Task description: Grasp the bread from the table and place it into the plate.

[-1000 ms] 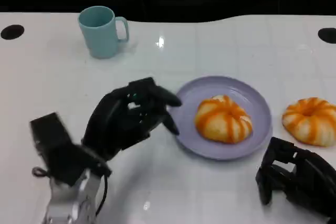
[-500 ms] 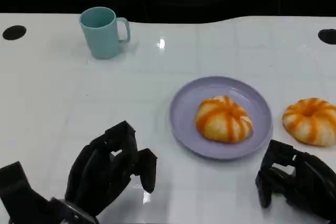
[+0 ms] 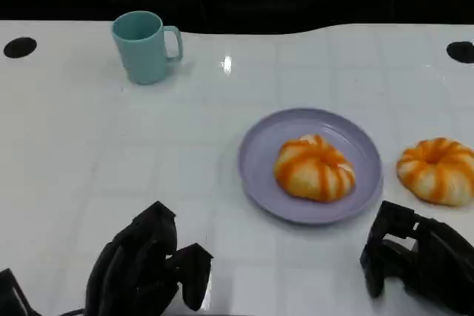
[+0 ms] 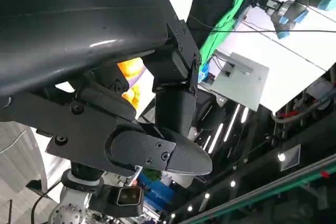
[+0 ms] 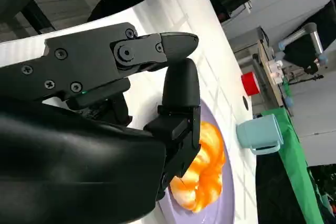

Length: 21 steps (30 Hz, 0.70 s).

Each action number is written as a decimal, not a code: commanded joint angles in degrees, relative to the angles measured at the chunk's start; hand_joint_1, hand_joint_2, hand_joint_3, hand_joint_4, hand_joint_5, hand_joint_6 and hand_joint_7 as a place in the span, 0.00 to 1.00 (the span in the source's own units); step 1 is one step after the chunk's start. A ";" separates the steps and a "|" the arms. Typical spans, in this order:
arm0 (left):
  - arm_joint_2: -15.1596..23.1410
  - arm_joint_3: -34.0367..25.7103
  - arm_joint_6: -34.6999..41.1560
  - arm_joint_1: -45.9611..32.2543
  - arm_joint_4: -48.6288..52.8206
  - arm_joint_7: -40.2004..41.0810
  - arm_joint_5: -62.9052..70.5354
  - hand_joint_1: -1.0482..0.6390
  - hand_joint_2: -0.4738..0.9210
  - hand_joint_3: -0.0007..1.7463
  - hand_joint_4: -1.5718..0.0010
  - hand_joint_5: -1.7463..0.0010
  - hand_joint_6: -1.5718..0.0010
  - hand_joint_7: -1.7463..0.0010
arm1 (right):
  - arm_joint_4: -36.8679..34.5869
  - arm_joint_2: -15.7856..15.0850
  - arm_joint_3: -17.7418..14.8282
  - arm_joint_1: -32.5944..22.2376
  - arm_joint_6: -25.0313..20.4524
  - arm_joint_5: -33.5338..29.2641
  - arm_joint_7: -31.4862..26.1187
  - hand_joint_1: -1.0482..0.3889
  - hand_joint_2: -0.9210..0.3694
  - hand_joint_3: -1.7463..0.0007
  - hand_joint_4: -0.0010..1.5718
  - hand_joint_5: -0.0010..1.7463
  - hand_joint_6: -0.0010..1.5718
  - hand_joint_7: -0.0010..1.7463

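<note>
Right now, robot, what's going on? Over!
Left hand and right hand hold nothing. One bread on plate; second bread on table beside it. Nothing blocking.

no readable text showing anywhere, no labels, brands, numbers or signs appearing on the mug [image 3: 144,45], the plate [image 3: 261,159], the bread [image 3: 315,168] or the table [image 3: 89,153]

On the table [image 3: 89,153], a plate [image 3: 263,175] is set right of centre, with one bread roll [image 3: 315,168] lying in it. A second bread roll [image 3: 437,170] lies on the table just beside the plate, toward the right edge. A mug [image 3: 141,46] is placed near the far left corner, well apart from the plate.
</note>
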State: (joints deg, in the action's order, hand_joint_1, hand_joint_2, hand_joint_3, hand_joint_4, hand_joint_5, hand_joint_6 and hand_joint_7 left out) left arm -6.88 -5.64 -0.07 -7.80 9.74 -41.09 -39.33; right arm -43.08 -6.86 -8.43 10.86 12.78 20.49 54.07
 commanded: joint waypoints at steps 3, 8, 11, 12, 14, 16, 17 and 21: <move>0.63 -1.14 1.37 -0.56 0.02 -1.44 -0.88 0.20 0.99 0.09 0.28 0.00 0.43 0.07 | -4.85 -0.33 -1.77 0.98 4.42 0.94 2.38 0.32 0.00 0.90 0.47 1.00 0.41 0.92; 0.12 -1.77 -0.02 0.43 1.44 -2.25 -0.16 0.21 0.99 0.09 0.28 0.00 0.43 0.07 | -8.53 -0.19 -2.80 2.50 8.11 0.68 3.45 0.32 0.00 0.89 0.47 1.00 0.40 0.94; 0.18 -2.05 -0.22 1.00 2.11 -2.63 0.13 0.21 0.99 0.09 0.28 0.00 0.44 0.06 | -10.05 -0.20 -3.06 3.19 8.80 0.64 3.66 0.33 0.00 0.89 0.48 1.00 0.40 0.94; 0.47 -2.21 -0.17 1.46 2.58 -2.82 0.23 0.20 1.00 0.09 0.29 0.00 0.44 0.07 | -10.31 -0.22 -3.05 3.39 8.39 0.64 3.51 0.33 0.00 0.90 0.48 1.00 0.40 0.94; 0.76 -2.48 -0.13 2.03 3.20 -3.15 0.41 0.20 1.00 0.09 0.29 0.00 0.44 0.07 | -10.65 -0.23 -3.04 3.65 7.95 0.63 3.36 0.33 0.00 0.90 0.47 1.00 0.40 0.95; 0.75 -2.61 -0.17 2.17 3.41 -3.30 0.48 0.20 1.00 0.09 0.29 0.00 0.44 0.07 | -10.84 -0.24 -3.06 3.75 7.99 0.63 3.39 0.33 0.00 0.91 0.47 1.00 0.40 0.95; 0.84 -3.07 -0.95 2.78 4.21 -3.37 0.72 0.20 1.00 0.09 0.29 0.00 0.44 0.07 | -11.21 -0.31 -2.89 4.02 7.77 0.39 3.34 0.33 0.00 0.91 0.47 1.00 0.40 0.95; 1.23 -4.05 -1.70 4.12 5.73 -3.68 0.99 0.20 0.99 0.07 0.30 0.00 0.43 0.08 | -13.06 -0.40 -2.71 5.15 7.66 -0.23 3.13 0.32 0.00 0.90 0.46 1.00 0.45 0.85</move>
State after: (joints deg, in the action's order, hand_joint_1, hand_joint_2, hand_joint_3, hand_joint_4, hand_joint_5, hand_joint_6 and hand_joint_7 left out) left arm -6.70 -8.97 -0.93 -4.40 14.76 -43.98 -38.97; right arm -54.44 -6.75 -10.81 15.77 21.20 20.90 57.69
